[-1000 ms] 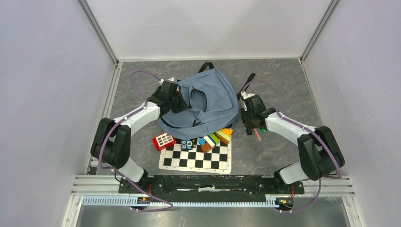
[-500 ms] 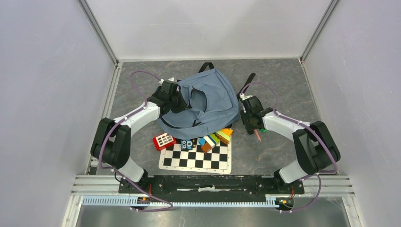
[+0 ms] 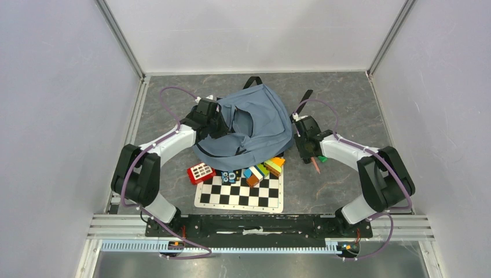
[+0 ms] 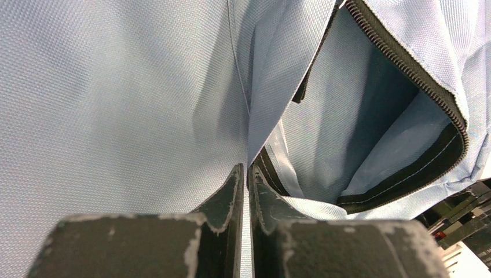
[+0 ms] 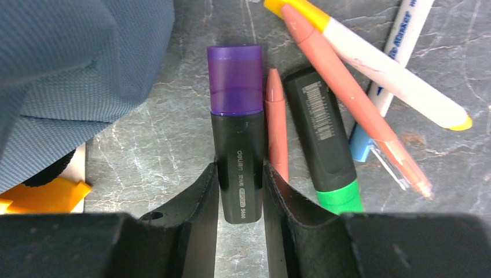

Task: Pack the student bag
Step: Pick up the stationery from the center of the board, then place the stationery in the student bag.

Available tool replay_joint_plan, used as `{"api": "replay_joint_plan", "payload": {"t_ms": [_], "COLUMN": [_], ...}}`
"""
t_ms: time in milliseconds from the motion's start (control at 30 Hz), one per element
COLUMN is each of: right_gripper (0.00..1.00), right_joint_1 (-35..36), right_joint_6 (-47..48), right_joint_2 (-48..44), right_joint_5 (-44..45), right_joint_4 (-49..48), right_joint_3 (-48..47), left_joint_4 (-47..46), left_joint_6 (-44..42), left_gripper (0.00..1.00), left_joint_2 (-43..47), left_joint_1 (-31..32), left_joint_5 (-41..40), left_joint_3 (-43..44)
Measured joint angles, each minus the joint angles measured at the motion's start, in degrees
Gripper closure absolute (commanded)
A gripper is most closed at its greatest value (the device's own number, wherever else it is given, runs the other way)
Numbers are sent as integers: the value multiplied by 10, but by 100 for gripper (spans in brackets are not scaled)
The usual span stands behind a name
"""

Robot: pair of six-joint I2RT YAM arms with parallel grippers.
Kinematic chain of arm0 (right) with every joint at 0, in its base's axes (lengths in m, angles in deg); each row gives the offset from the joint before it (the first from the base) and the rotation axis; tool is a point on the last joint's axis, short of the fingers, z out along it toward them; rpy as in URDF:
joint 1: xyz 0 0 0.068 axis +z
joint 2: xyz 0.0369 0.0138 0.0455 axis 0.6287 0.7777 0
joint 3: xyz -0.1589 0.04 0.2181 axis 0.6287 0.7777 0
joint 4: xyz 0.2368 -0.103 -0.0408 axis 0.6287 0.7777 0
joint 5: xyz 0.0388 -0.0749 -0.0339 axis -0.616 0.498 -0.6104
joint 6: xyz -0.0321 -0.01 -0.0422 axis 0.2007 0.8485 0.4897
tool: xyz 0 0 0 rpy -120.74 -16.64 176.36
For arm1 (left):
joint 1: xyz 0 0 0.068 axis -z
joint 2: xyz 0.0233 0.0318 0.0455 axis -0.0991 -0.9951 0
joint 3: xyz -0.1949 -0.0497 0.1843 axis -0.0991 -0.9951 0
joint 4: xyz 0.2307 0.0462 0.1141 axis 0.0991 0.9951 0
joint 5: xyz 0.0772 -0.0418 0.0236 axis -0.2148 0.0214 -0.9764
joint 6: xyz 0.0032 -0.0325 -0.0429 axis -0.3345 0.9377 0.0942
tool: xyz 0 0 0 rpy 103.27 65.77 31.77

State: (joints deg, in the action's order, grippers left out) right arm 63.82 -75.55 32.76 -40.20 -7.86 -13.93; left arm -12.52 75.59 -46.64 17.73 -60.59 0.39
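Finds the student bag (image 3: 260, 119) slumped on the grey bench (image 3: 353, 98), just at 12 o'clock from the chessboard (image 3: 240, 196), with the main zip gaping. Pinches a fold of dusty-blue fabric at the bag's 9 o'clock edge with the left fingers (image 4: 227, 194), drawn almost fully together, only cloth between them. Sets the right fingers (image 5: 200, 194) at 4 o'clock from the bag, narrowed to either side of a purple highlighter (image 5: 236, 116) lying flat on the bench, and pressed against its black barrel. Shows a salmon crayon (image 5: 277, 127) touching that highlighter at its 3 o'clock, then a green highlighter (image 5: 324, 139), with a salmon pen (image 5: 347, 98), a yellow-capped white marker (image 5: 382, 63) and a white-and-blue pen (image 5: 400, 40) crossed over one another just beyond. Leaves a red calculator (image 3: 201, 172) and a heap of coloured blocks (image 3: 265, 169) along the chessboard's 12 o'clock edge, just beside the bag's hem.
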Motion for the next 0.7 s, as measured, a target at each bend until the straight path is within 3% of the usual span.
{"api": "replay_joint_plan", "payload": {"t_ms": [167,433,700], "right_gripper": [100,100,100], "right_joint_1": [0,10,124], "right_joint_6": [0,-2,-3], "right_joint_2": [-10,-101,-69], "right_joint_5": [16,-15,-57], "right_joint_4": [25,38,31], "right_joint_3": [-21,-78,-211], "left_joint_4": [0,0,0], "left_joint_6": [0,0,0], "left_gripper": [89,89,89], "left_joint_2": [-3,-3,-5], "left_joint_1": [0,0,-1], "left_joint_5": [0,1,11], "left_joint_3": [0,2,3]}}
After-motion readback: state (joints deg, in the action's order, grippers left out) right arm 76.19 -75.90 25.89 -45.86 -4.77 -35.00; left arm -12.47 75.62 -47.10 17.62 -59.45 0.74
